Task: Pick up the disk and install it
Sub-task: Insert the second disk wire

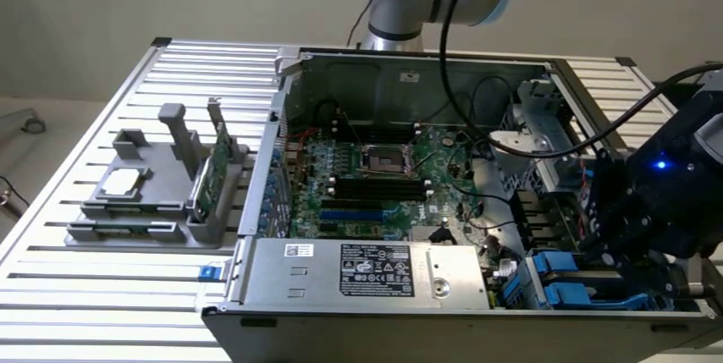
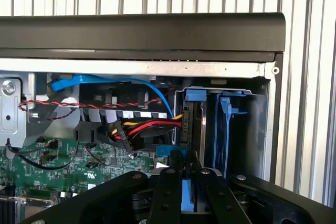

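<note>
We list an open computer case (image 1: 452, 67) lying on a slatted metal table (image 1: 102, 295), its motherboard (image 1: 373, 177) exposed. We use this case as our landmark.

Item: power supply (image 1: 361, 274), silver box with a printed label, at the case's near edge.

Item: drive bay (image 1: 565, 283), in the case's near corner toward the exterior view's right, with blue plastic parts.

Item: end effector (image 2: 184, 182), black, poised over that drive bay. In the wrist view we see its two fingers (image 2: 167, 192) drawn close together, pinching a blue-edged piece between them, which we take to be the disk (image 2: 188, 195). The disk sits at the drive bay, at the case's near right corner.

Item: red, yellow and black wire bundle (image 2: 144, 129) and a blue cable (image 2: 105, 81), inside the case beside the bay.

Item: grey holder (image 1: 158, 185), on the table outside the case toward the exterior view's left, carrying a square silver chip (image 1: 122, 181) and an upright green card (image 1: 215, 168).
</note>
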You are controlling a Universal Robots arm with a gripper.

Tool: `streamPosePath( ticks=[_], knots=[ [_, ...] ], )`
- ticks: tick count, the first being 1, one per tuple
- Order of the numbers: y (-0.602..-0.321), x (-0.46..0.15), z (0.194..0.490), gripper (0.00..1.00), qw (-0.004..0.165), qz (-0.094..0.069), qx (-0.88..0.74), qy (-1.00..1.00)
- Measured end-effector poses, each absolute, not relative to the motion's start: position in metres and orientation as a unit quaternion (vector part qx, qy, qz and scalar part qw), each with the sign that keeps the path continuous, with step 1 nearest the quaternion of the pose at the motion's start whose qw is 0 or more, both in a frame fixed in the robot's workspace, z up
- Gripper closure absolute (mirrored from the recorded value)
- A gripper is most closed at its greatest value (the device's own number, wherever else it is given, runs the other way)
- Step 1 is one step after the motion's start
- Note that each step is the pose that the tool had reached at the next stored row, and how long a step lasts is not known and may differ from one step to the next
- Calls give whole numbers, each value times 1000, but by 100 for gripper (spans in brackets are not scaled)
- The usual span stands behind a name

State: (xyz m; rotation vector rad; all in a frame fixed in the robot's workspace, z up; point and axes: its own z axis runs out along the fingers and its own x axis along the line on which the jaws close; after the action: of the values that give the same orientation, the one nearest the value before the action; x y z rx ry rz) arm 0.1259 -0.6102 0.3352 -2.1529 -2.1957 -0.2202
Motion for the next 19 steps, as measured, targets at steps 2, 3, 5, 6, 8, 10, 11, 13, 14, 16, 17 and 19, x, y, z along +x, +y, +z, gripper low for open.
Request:
streamPosePath(
  ticks=[2, 3, 5, 6, 8, 10, 11, 13, 14, 16, 17, 19],
  knots=[
    [-612, 126, 334, 84, 33, -75, -698, -712],
    [-612, 126, 334, 84, 34, -76, -698, -711],
    [-613, 126, 333, 84, 36, -79, -698, -711],
    [-614, 126, 333, 84, 37, -80, -698, -711],
    [-614, 126, 333, 84, 39, -81, -698, -711],
    [-615, 126, 333, 84, 39, -81, -698, -711],
    [-615, 126, 333, 84, 39, -81, -698, -711],
    [-615, 126, 332, 82, 39, -82, -698, -711],
    [-615, 126, 332, 76, 39, -81, -698, -711],
    [-615, 126, 333, 64, 39, -81, -698, -711],
    [-615, 126, 334, 64, 39, -81, -698, -711],
    [-615, 126, 337, 58, 40, -81, -698, -711]
  ],
)
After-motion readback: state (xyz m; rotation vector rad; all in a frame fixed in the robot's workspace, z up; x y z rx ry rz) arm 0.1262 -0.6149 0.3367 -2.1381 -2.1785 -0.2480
